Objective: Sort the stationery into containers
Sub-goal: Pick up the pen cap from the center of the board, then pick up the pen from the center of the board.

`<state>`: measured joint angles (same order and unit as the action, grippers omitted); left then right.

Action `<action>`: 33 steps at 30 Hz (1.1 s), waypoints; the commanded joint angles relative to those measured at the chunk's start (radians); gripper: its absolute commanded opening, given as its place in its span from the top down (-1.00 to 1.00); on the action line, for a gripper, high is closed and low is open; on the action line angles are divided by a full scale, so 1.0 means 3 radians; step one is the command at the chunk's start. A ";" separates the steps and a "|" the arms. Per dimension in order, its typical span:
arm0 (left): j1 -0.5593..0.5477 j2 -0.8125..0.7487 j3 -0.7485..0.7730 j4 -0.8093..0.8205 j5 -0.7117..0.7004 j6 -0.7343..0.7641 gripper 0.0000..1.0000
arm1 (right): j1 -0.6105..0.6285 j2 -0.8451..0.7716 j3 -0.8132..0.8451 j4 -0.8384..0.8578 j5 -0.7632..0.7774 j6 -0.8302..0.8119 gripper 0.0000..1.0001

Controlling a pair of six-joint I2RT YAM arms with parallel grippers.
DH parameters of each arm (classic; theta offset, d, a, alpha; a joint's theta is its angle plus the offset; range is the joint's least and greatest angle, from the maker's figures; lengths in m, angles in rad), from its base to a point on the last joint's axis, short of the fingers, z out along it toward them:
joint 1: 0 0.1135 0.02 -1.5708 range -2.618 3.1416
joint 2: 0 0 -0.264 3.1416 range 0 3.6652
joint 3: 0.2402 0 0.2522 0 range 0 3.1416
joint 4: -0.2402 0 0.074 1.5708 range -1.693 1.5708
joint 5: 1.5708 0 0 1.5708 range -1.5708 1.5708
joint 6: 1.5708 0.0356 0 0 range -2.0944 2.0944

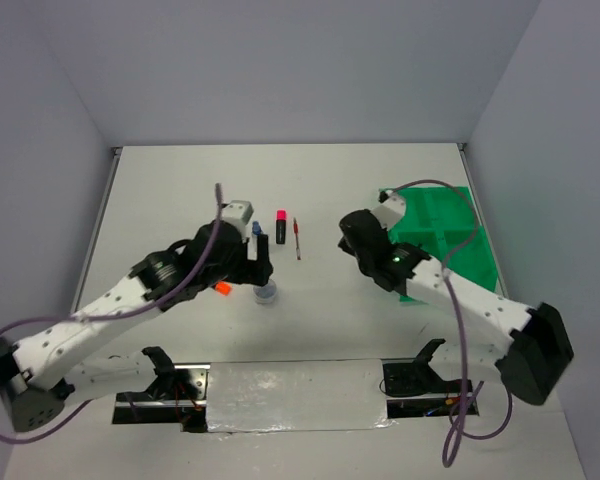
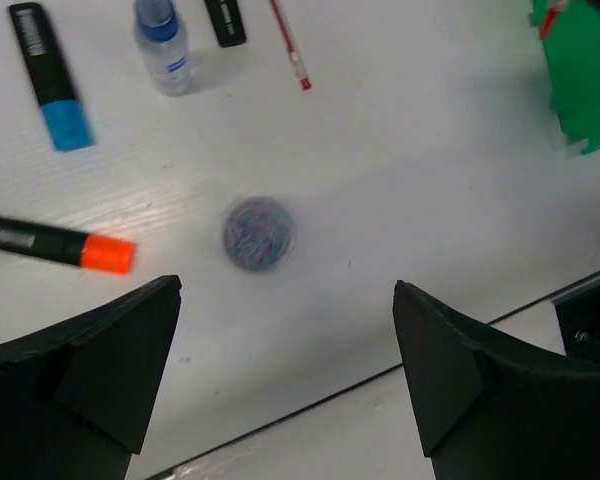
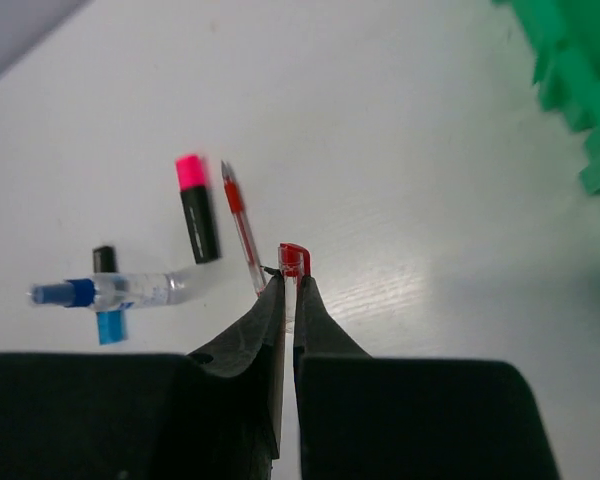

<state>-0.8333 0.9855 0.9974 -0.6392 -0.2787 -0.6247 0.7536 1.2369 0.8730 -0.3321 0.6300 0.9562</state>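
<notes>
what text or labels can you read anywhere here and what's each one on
No text is legible.
Blue-capped highlighter: white print on the barrel, too blurred to read.
Orange-capped highlighter: white print, also blurred.
Pink-capped highlighter: white marks on the barrel, unreadable.
Blue-capped clear bottle: a label on the body, too blurred to read.

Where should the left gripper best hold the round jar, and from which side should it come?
Probably the side wall, from straight above. The round jar seems upright, its top facing the left wrist camera, so the open left gripper can lower its jaws on either side. Being round, any angle suits; the orange-capped highlighter lies apart.
</notes>
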 commanded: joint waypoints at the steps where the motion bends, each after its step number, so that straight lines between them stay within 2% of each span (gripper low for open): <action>1: -0.0014 0.0635 0.0280 0.0555 0.0090 -0.0341 -0.99 | -0.0185 -0.0628 -0.0138 0.0090 0.0165 -0.0635 1.00; 7: 0.0037 0.1842 0.0934 0.0689 0.0019 -0.0535 -0.99 | -0.0359 -0.1381 -0.0246 0.0074 -0.0044 -0.1325 1.00; 8: 0.0042 0.2127 0.1036 0.0663 0.0029 -0.0546 -0.98 | -0.0375 -0.1413 -0.0200 -0.0042 -0.0019 -0.1346 1.00; 10: 0.0062 0.2384 0.1322 0.0622 -0.0007 -0.0571 -0.98 | -0.0441 -0.1510 -0.0190 -0.0095 -0.0009 -0.1387 1.00; 13: 0.0139 0.2859 0.1690 0.0505 -0.0089 -0.0582 -0.89 | -0.0533 -0.1683 -0.0292 -0.0034 -0.0233 -0.1494 1.00; 15: 0.0221 0.2998 0.1788 0.0474 -0.0022 -0.0592 -0.80 | -0.0548 -0.1776 -0.0317 -0.0033 -0.0336 -0.1515 1.00; 26: 0.0288 0.3878 0.2580 0.0004 -0.0165 -0.0566 -0.78 | -0.0564 -0.1950 -0.0450 0.0084 -0.0556 -0.1628 1.00; 28: 0.0293 0.3950 0.2607 -0.0027 -0.0237 -0.0577 -0.66 | -0.0574 -0.1950 -0.0486 0.0110 -0.0607 -0.1638 1.00; 33: 0.0344 0.3986 0.2561 0.0049 -0.0252 -0.0607 -0.63 | -0.0574 -0.1965 -0.0517 0.0151 -0.0684 -0.1669 1.00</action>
<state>-0.7414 2.1754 1.7462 -0.6201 -0.3294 -0.7921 0.5880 0.6586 0.7204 -0.3363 0.4484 0.4797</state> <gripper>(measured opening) 0.816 0.049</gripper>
